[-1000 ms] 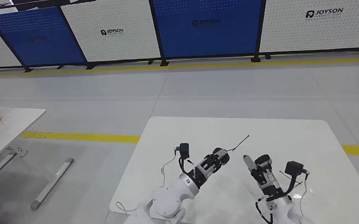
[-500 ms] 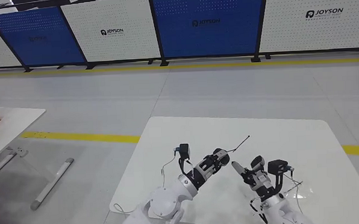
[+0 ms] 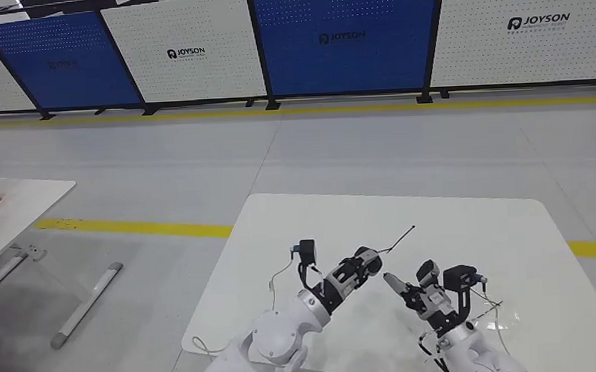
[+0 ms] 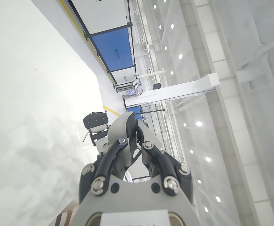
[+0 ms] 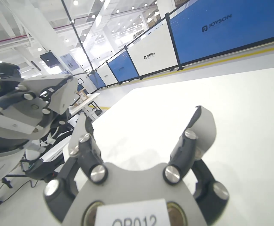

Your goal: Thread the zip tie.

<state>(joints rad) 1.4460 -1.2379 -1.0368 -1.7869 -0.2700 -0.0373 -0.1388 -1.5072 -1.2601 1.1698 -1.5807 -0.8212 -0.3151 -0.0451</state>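
A thin black zip tie (image 3: pixel 395 239) sticks out from my left gripper (image 3: pixel 369 255), which is shut on its near end above the white table (image 3: pixel 480 218). Its free end points toward the table's far side. In the left wrist view the fingers (image 4: pixel 128 124) are pressed together and the zip tie (image 4: pixel 157 110) runs on beyond them. My right gripper (image 3: pixel 392 280) is open and holds nothing, just beside and slightly nearer than the left one. The right wrist view has its spread fingers (image 5: pixel 202 119) over bare table, with the left gripper (image 5: pixel 64 83) and zip tie (image 5: pixel 83 73) close by.
Both arms are over the near half of the table. Its near left edge (image 3: pixel 208 310) is close to the left arm. Another table (image 3: pixel 18 198) stands farther left across the floor. Blue and white partition panels (image 3: pixel 342 39) line the back.
My right gripper has moved left and closer to the left gripper, staying open. The left gripper and the zip tie have kept still.
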